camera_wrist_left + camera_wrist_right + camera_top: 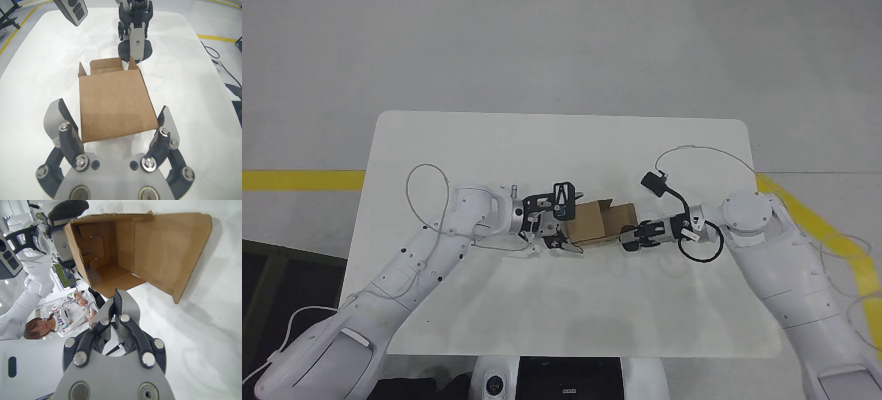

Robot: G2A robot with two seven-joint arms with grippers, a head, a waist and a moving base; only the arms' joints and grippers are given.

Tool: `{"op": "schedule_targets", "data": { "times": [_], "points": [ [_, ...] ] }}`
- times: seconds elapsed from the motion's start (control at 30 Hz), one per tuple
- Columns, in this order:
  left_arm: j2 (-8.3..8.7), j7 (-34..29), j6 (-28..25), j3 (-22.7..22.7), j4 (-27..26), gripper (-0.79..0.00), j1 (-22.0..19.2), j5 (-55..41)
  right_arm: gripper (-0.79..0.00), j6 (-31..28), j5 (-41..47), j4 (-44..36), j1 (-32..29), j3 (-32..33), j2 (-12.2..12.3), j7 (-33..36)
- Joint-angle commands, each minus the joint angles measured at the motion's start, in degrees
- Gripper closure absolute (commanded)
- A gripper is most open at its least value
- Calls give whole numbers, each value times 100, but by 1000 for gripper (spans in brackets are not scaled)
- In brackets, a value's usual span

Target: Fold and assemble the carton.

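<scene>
A brown carton (597, 220) lies on its side at the middle of the white table (542, 140). Its closed end (113, 102) faces my left gripper (113, 121), which is open, one finger (62, 117) close along each side of that end. The open mouth (98, 256) points at my right gripper (115, 300), with interlocked bottom flaps visible inside and a large flap (170, 256) swung outwards. My right gripper is shut, its tips touching the mouth's edge by a small upright side flap (132, 65). From above, my left gripper (567, 226) and right gripper (630, 240) flank the carton.
A thin cable (702, 152) with a black connector (654, 182) loops over the table behind the right arm. Another thin wire (422, 190) curls behind the left arm. Bare tabletop stretches all around the carton, up to the front edge (562, 355).
</scene>
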Motion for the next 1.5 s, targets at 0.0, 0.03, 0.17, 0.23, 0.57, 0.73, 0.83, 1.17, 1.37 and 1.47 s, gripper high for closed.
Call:
{"op": "schedule_targets", "data": {
  "times": [0.0, 0.03, 0.17, 0.23, 0.57, 0.73, 0.83, 1.17, 1.37, 1.47],
  "points": [
    [-2, 45, -9, -20, 56, -785, -13, 36, 0, -68, 74, 77, 85, -114, -37, 2],
    [-2, 64, -7, -33, 87, -785, -18, 58, 0, -116, 89, 124, 138, -179, -57, 12],
    [6, 152, -24, -95, 167, -785, -25, 133, 0, -231, 173, 315, 344, -412, -132, 122],
    [14, 188, -45, -130, 182, -785, -26, 174, 0, -264, 203, 409, 416, -481, -159, 107],
    [46, 502, -306, -219, 165, -785, -52, 458, 0, -394, 305, 796, 655, -715, -277, -228],
    [36, 586, -333, -215, 220, -785, -64, 538, 0, -510, 383, 964, 849, -907, -373, -258],
    [27, 634, -333, -206, 268, -785, -63, 574, 0, -587, 436, 1082, 960, -1017, -433, -273],
    [0, 697, -321, -221, 381, -785, -103, 623, 0, -932, 805, 1563, 1159, -1252, -616, -366],
    [0, 744, -271, -289, 412, -785, -90, 587, 0, -1172, 1010, 1790, 1260, -1384, -731, -398],
    [0, 737, -272, -308, 422, -785, -84, 596, 0, -1231, 1097, 1927, 1299, -1450, -789, -423]
  ]
}}
